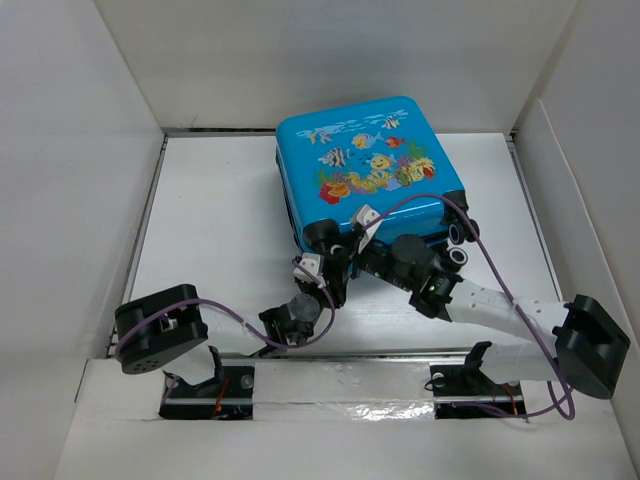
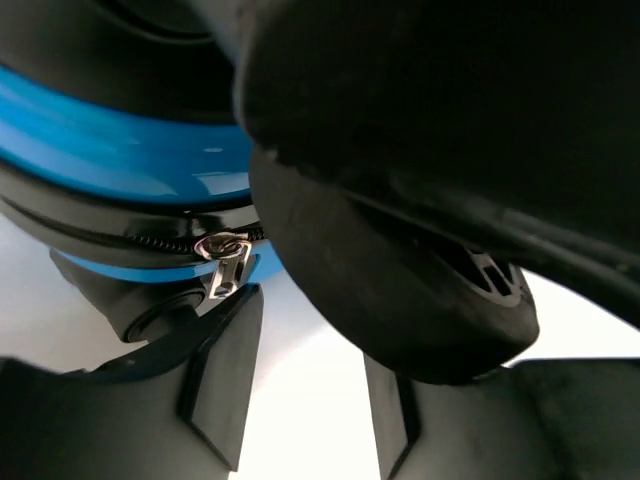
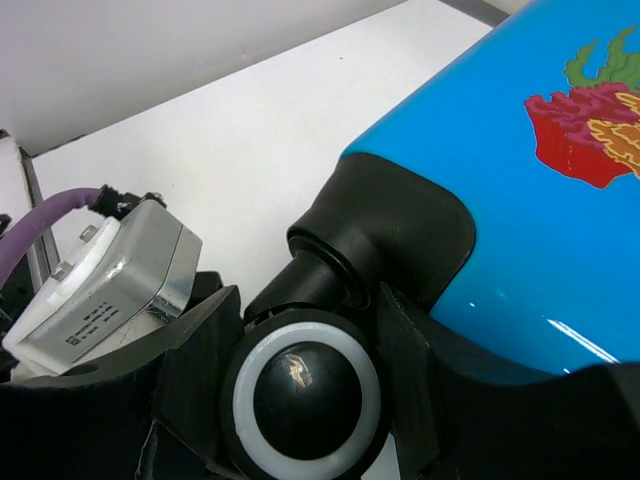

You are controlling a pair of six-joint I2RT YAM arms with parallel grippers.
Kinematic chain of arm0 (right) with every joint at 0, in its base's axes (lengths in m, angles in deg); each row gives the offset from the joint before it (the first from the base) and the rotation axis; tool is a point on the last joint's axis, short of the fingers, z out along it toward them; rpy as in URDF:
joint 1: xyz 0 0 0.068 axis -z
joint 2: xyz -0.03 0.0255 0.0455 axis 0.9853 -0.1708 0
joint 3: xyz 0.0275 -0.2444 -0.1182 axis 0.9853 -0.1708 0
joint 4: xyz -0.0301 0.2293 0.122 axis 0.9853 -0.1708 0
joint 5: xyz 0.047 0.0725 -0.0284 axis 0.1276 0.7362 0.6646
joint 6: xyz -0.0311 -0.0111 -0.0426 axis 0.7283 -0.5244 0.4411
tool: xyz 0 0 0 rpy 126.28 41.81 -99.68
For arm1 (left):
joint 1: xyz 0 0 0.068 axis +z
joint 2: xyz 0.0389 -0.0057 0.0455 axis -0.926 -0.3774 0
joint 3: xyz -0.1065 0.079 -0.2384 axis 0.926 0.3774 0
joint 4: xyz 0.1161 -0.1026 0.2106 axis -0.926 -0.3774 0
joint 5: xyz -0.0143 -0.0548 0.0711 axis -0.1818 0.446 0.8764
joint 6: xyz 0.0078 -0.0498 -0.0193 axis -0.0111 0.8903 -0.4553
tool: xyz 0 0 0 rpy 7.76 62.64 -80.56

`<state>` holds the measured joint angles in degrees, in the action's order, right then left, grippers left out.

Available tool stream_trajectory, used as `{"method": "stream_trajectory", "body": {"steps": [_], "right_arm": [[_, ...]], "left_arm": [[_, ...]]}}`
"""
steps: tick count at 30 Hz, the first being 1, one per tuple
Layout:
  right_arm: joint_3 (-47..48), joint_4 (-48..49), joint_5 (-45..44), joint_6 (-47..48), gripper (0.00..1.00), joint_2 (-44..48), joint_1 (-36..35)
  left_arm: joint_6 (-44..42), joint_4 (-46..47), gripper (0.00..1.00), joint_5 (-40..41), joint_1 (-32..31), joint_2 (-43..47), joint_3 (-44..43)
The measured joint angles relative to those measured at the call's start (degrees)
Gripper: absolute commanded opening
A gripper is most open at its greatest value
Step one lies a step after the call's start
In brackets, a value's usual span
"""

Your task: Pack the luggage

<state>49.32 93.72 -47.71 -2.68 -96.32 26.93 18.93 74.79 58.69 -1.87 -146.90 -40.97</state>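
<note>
The right gripper (image 3: 308, 305) has its fingers (image 3: 200, 365) partly open and closed around a wheel (image 3: 305, 400), black with a white ring. One finger is against each side of the wheel. The left gripper (image 2: 310, 375) has its fingers (image 2: 220, 385) apart with a free gap between them, and they hold nothing. The tip of one finger is just below the metal zipper pull (image 2: 225, 262). A big black wheel (image 2: 400, 290) stands just above the other finger and fills much of the left wrist view.

The luggage (image 1: 365, 165) lies flat and closed in the far middle part of the white surface (image 1: 200, 230), a little to the right. The shell with the fish print looks up. Its long axis goes from left to right, slightly turned. The side with the wheels points to the arms and the other side is near the back wall (image 1: 330, 60).

Both grippers are crowded together at the near left corner of the luggage. The left wrist's camera box (image 3: 100, 275) is just beside the right fingers. A purple cable (image 1: 440, 203) passes in a loop over the near edge of the blue shell. White walls stand on both sides of the surface.
</note>
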Motion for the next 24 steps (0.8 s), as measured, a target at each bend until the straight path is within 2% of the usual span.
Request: {"method": "stream_trajectory", "body": {"steps": [6,7,9,13,14,15,16,19,20,21,24], "right_arm": [[0.7,-0.7,-1.4,0.6,0.00,-0.2,-0.4],[0.7,-0.7,-1.6,0.6,0.00,-0.2,-0.5],[0.7,-0.7,-1.9,0.8,0.00,-0.2,-0.7],[0.7,-0.7,-2.5,1.0,0.00,-0.2,-0.9],[0.7,-0.8,-2.5,1.0,0.00,-0.2,-0.9],[0.7,-0.8,-2.5,1.2,0.00,-0.2,-0.9],[0.7,-0.9,-2.5,1.2,0.00,-0.2,-0.9],[0.7,-1.0,-2.8,1.4,0.00,-0.2,-1.1],[0.7,-0.9,-2.9,1.4,0.00,-0.2,-1.1],[0.7,-0.7,-3.1,1.4,0.00,-0.2,-1.1],[0.7,-0.6,-3.4,1.3,0.00,-0.1,-1.2]], "left_arm": [[-0.4,-0.2,0.29,7.1,-1.3,-1.6,-1.9],[-0.7,-0.4,0.22,8.1,-1.4,-1.7,-2.1],[-1.3,-0.6,0.15,9.3,-1.7,-1.7,-2.4],[-2.1,-0.7,0.13,10.5,-2.0,-1.7,-2.5],[-2.1,-0.7,0.07,10.6,-2.0,-1.7,-2.5],[-2.1,-0.6,0.06,10.6,-2.1,-1.7,-2.5],[-2.1,-0.5,0.06,10.8,-2.2,-1.6,-2.5],[-3.0,-0.2,0.16,11.7,-2.3,-1.6,-2.5],[-3.7,0.0,0.24,12.0,-2.3,-1.7,-2.5],[-4.3,0.3,0.28,12.7,-2.3,-1.8,-2.5],[-5.4,0.8,0.35,13.6,-2.2,-2.5,-2.5]]}}
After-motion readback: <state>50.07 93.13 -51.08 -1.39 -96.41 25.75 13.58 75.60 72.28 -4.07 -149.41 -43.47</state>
